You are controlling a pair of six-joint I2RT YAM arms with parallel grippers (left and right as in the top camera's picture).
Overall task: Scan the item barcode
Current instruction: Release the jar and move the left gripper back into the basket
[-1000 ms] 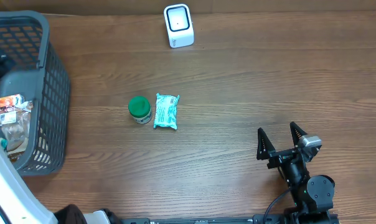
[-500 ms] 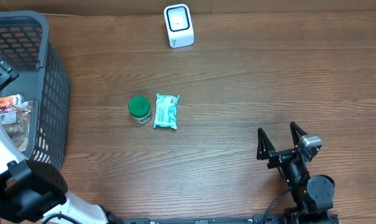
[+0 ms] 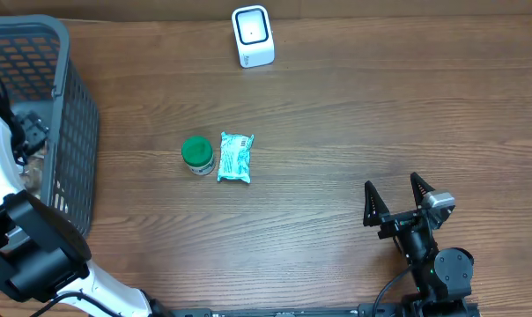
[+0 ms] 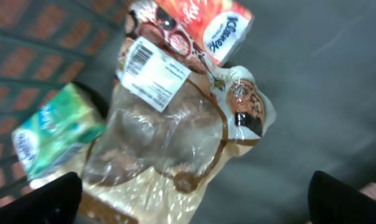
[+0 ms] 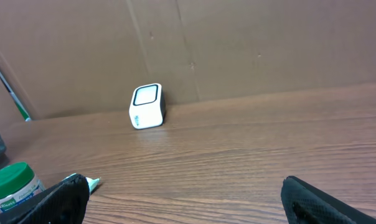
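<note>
Left gripper (image 4: pixel 200 202) has swung over the dark grey mesh basket (image 3: pixel 77 132), spread wide above the clear barcode-labelled snack bag (image 4: pixel 169 137) inside (right gripper (image 3: pixel 396 198) idle, spread too); pickup step, next: drop, pinch, carry to the white boxy scanner (image 3: pixel 252 35).

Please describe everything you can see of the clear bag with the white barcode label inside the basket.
The clear bag is crinkled, see-through plastic with brown printed edges and brownish contents I cannot identify. A white label with a barcode sits near its upper end, facing up. The bag lies on the grey floor of the basket, between a green packet and a red-and-white packet, seemingly touching both. The left gripper hangs over it, fingers open, not touching it.
</note>
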